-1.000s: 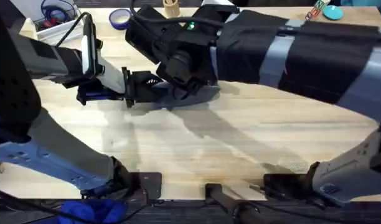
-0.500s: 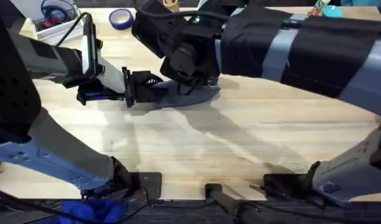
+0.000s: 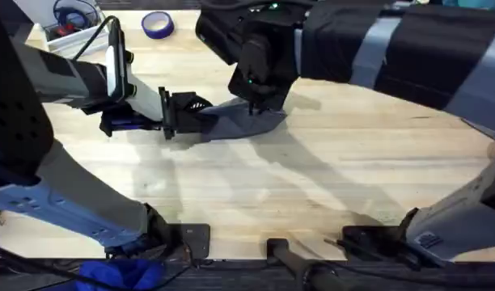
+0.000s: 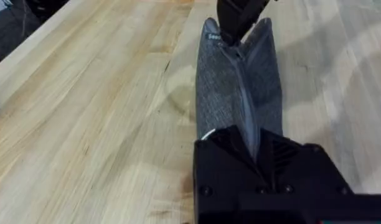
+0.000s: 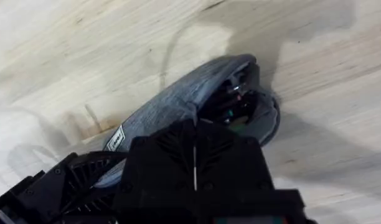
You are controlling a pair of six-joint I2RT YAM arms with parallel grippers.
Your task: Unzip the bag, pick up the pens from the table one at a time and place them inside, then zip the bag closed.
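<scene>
Light plank-grain wooden table, smooth with faint stains; blue tape roll at the far edge. Left tool clamped on the near end of the bag, pinching the grey-blue woven fabric. Bag lies mid-table, oblong, zipper seam along the top, partly gaping at the far end. Right tool sits down at the bag's far end by the opening; fingers are shut.
</scene>
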